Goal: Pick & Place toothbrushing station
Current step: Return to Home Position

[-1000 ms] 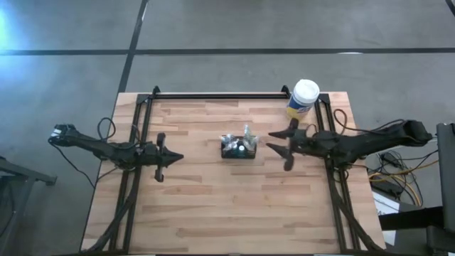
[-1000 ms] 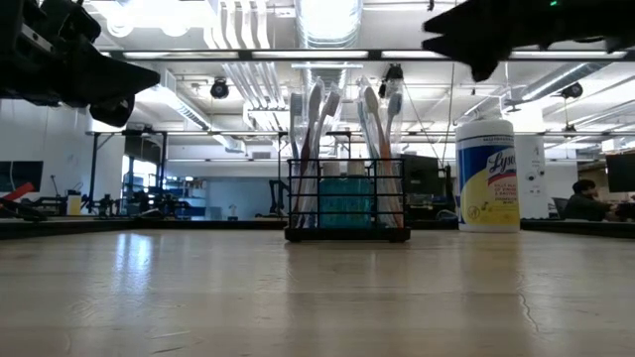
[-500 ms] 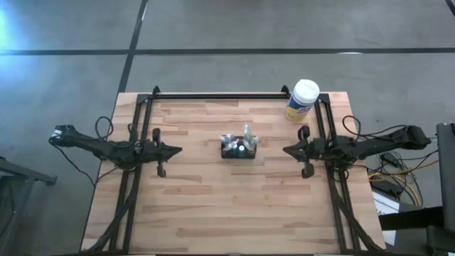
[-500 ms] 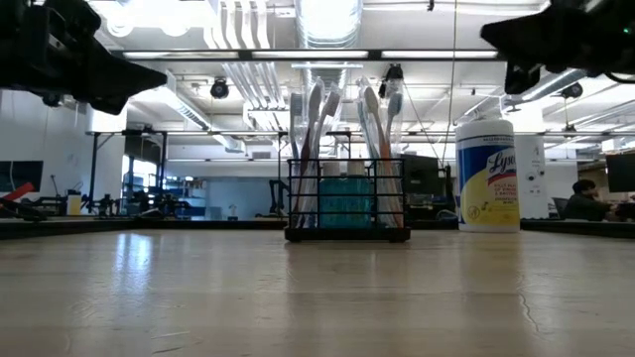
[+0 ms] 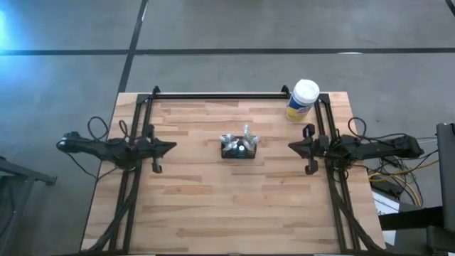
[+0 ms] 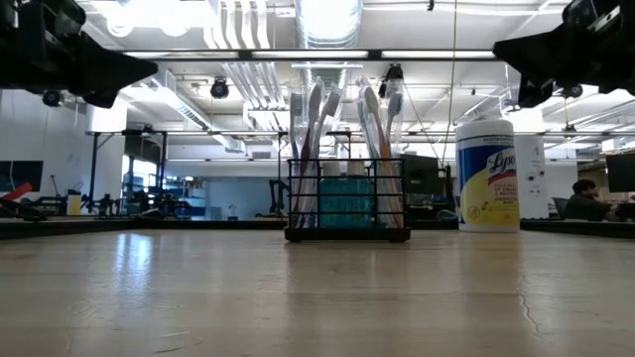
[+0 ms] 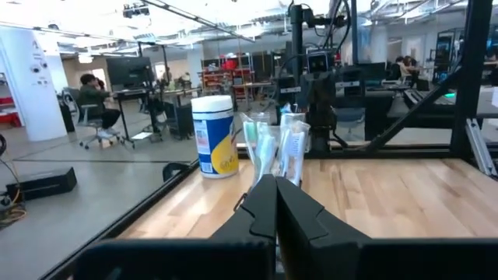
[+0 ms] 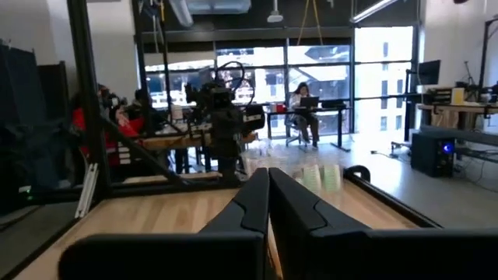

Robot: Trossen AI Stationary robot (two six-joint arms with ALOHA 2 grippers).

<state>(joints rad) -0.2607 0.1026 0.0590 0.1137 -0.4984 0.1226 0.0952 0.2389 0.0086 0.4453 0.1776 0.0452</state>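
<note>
We've got the left gripper and the right gripper both pressed together on nothing, level above opposite table edges, likely heading home, with the toothbrushing station mid-table between them, toothbrushes upright inside, perhaps six.

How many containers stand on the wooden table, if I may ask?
2: a black wire-mesh caddy at the centre of the wooden table, a white-lidded yellow-labelled round canister at its far right corner.
</note>
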